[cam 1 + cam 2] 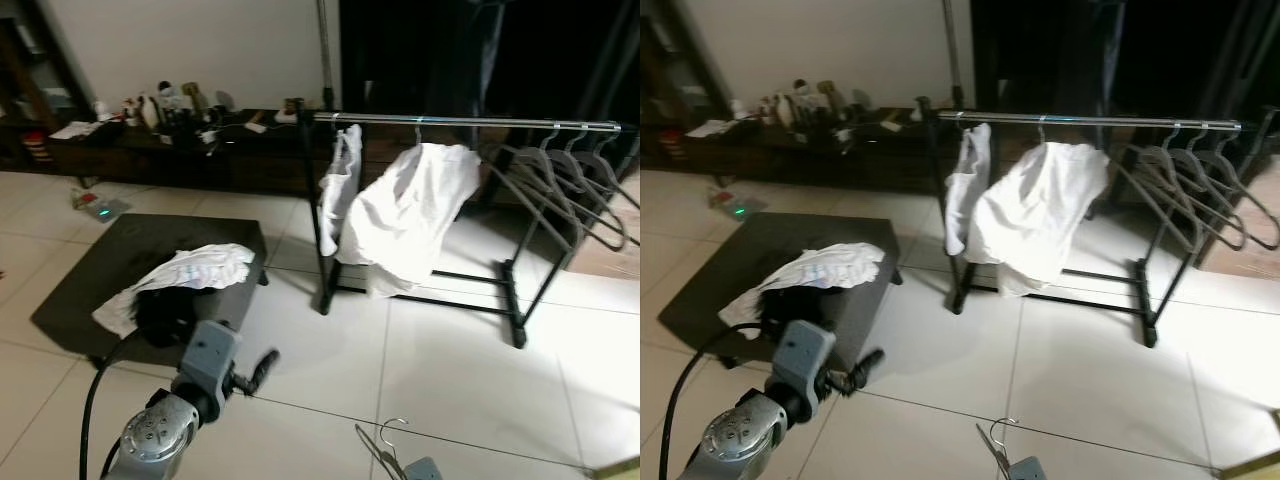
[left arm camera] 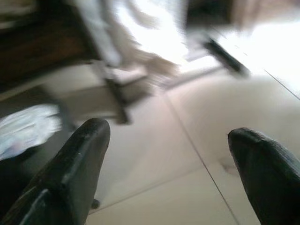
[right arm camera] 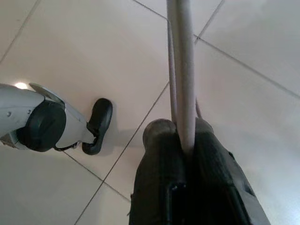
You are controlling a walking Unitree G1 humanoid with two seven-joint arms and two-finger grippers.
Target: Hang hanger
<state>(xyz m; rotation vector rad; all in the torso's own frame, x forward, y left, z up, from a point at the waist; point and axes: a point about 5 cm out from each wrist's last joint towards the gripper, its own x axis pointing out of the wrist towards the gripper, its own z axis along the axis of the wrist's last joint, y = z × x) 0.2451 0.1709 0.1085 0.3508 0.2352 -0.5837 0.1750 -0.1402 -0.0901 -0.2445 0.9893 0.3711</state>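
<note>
Fingers of right gripper point(image 3: 185, 140) pinch thin grey metal hanger point(image 3: 180, 70), near centre, low over pale floor tiles point(image 1: 450, 380); gripper mostly cut off in the eye views, only hook point(image 1: 388, 428) visible. Left gripper point(image 2: 168, 159), near left, w/ fingers spread wide, holding nothing; wrist view blurred. Black clothes rack w/ chrome rail point(image 1: 470, 123) stands far right, carrying white garments point(image 1: 410, 215) and grey hangers point(image 1: 560, 185).

Pale glossy floor tiles point(image 1: 420, 380) everywhere, bright glare off to one side. Dark low ottoman point(image 1: 130, 270) with rumpled cloth on it, long dark cluttered sideboard point(image 1: 170, 150) against a plain white wall point(image 1: 190, 45), blackness beyond.
</note>
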